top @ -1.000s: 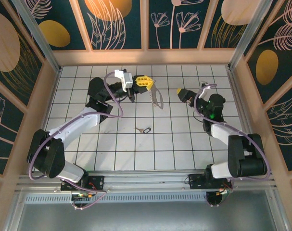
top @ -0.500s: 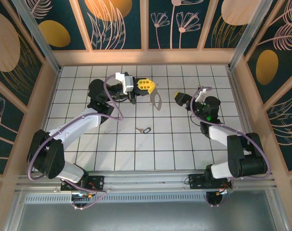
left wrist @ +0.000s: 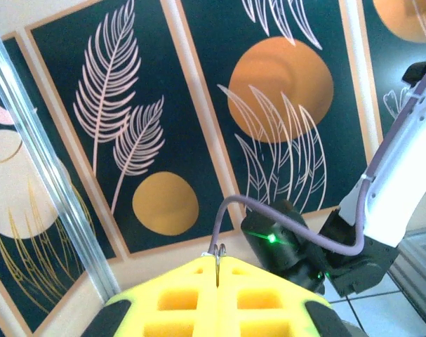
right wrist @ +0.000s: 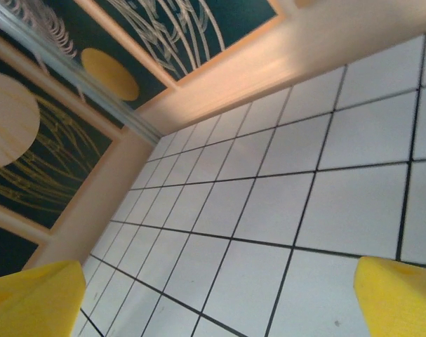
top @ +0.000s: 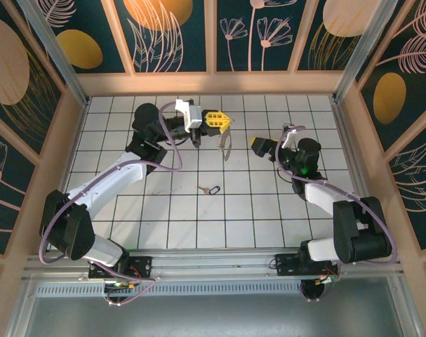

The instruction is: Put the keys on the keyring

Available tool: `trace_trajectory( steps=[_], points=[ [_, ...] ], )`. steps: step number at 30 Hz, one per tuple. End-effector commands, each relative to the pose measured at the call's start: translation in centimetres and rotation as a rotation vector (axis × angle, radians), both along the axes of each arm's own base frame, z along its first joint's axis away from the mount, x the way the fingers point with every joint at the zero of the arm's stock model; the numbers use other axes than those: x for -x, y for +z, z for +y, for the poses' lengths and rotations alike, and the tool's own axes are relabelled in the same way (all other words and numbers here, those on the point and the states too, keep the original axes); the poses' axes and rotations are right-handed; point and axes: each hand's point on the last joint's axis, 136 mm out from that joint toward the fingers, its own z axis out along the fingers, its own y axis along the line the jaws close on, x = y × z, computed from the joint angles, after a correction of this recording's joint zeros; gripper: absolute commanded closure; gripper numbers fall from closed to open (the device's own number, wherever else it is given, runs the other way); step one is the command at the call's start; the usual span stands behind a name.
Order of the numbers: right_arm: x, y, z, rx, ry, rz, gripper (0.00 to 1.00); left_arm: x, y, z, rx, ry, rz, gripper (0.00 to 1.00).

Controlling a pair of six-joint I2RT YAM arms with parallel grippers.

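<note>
Clear plastic keyring (top: 226,145) dangles from the left gripper (top: 218,121), pinched tight on its metal ring; the key (top: 211,189) lies on the tiles (top: 163,210) below; the right gripper (top: 257,142), jaws wide apart, should come down squarely over it, pinching the head.

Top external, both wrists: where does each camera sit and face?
Top external: above, behind the bases, looking down on the white tiled table; both arms show.
Left wrist: faces floral wall and right arm; yellow left gripper shut on small metal keyring.
Right wrist: faces tiles; open yellow right gripper.
Shared, first two: right arm.
</note>
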Motion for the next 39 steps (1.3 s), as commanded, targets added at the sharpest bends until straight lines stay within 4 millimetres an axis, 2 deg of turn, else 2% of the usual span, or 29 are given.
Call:
trace_trajectory(
  steps=[1, 7, 11, 13, 18, 25, 39],
  points=[
    [1.2, 5.0, 1.3, 0.028, 0.101, -0.183, 0.05, -0.4, -1.6, -0.8, -0.099, -0.017, 0.022, 1.0],
    [4.3, 10.2, 2.7, 0.091, 0.26, -0.408, 0.12, -1.1, -3.3, -1.3, -0.186, -0.017, 0.07, 1.0],
    [6.5, 12.6, 3.1, 0.105, 0.337, -0.527, 0.2, -1.2, -4.1, -1.5, -0.216, -0.026, 0.09, 1.0],
    [7.4, 13.4, 3.3, 0.104, 0.378, -0.562, 0.27, -1.1, -4.3, -1.5, -0.226, -0.04, 0.101, 1.0],
    [8.4, 14.7, 3.9, 0.096, 0.454, -0.611, 0.43, -0.9, -4.7, -1.8, -0.244, -0.074, 0.131, 1.0],
    [9.5, 15.4, 4.5, 0.079, 0.542, -0.671, 0.53, -0.8, -4.9, -2.1, -0.249, -0.113, 0.159, 1.0],
    [10.0, 16.1, 6.8, 0.072, 0.657, -0.713, 0.56, -1.0, -5.1, -2.3, -0.248, -0.127, 0.183, 1.0]
  ],
)
